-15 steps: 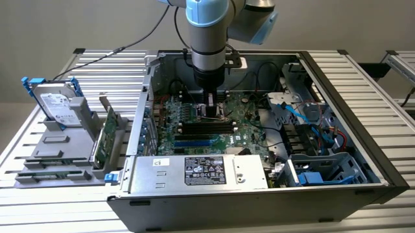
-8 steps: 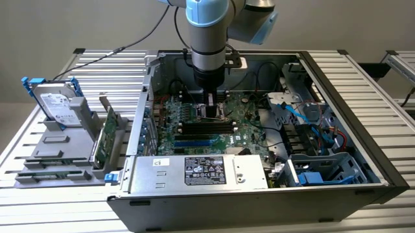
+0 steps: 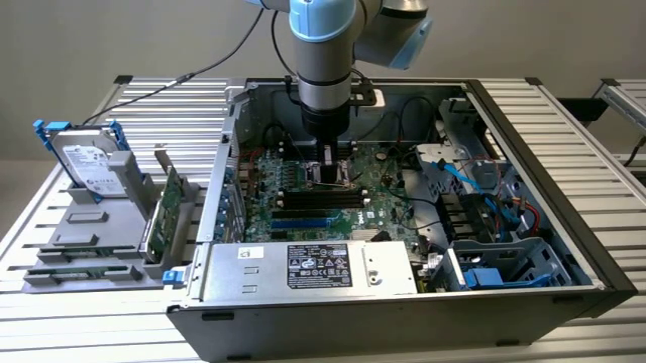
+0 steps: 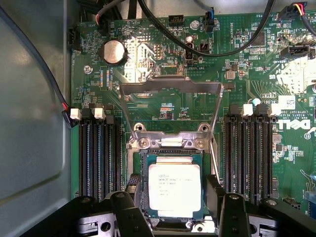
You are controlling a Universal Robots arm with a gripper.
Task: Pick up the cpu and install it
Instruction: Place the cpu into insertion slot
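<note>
UR arm (image 3: 323, 45) hangs near-vertical from top of ext view, wrist straight, tool pointing down. Gripper (image 3: 330, 160) at the low end of the arm. In wrist cam both fingers (image 4: 123, 212) are spread wide, jaws apart, not clamped on anything.

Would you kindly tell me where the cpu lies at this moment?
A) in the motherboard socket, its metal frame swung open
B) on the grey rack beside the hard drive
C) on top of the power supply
A: the cpu sits flat in the motherboard socket, whose metal frame stands swung open.
</note>
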